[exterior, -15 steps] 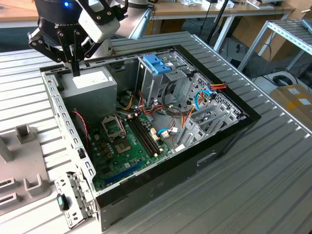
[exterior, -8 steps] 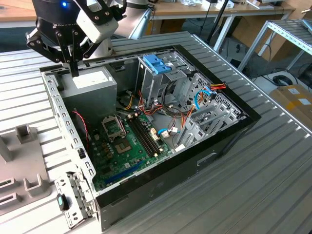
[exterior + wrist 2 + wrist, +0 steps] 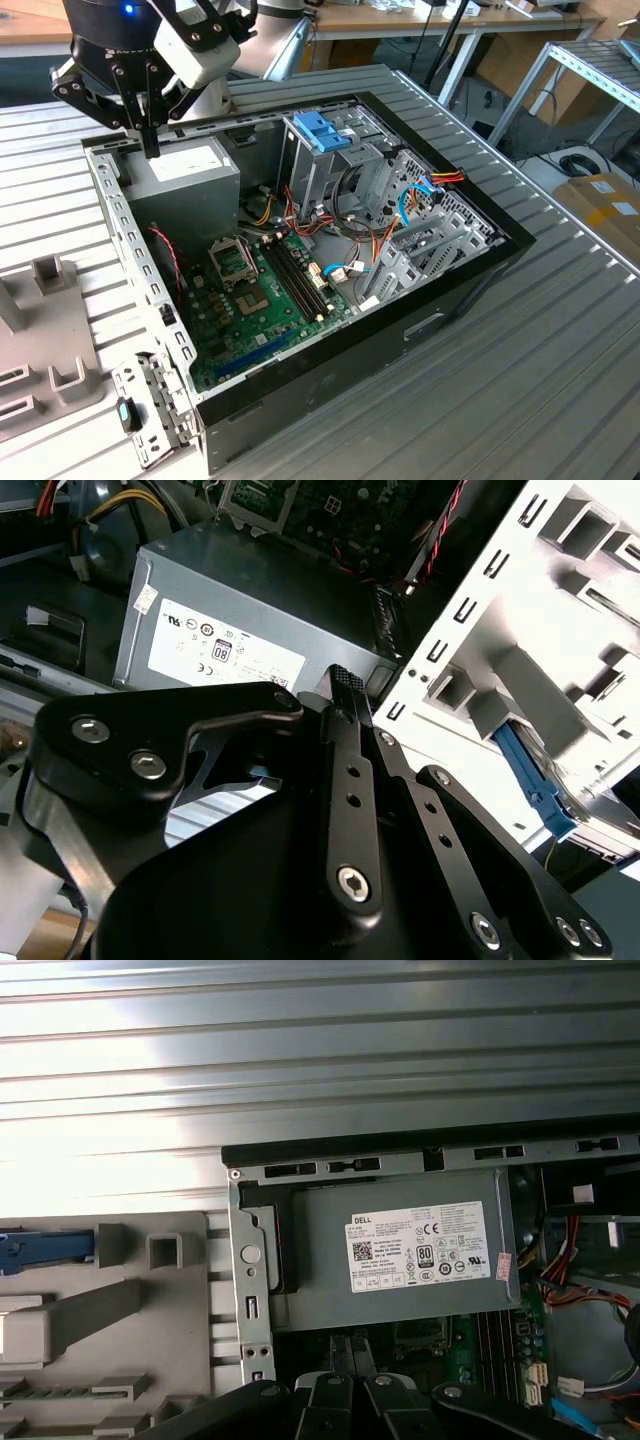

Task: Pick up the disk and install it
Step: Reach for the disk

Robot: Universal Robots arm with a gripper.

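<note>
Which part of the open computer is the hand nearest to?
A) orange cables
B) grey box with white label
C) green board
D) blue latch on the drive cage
B: in the exterior view the hand hangs at the edge of the grey box.

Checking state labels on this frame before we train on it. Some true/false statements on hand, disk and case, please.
1. The case lies open on a slatted metal table, motherboard exposed. True.
2. The hand hangs above the grey box. True.
3. The hand grips the disk. False: its fingers are shut on nothing.
4. The blue latch lies on the motherboard. False: it sits atop the drive cage.
</note>
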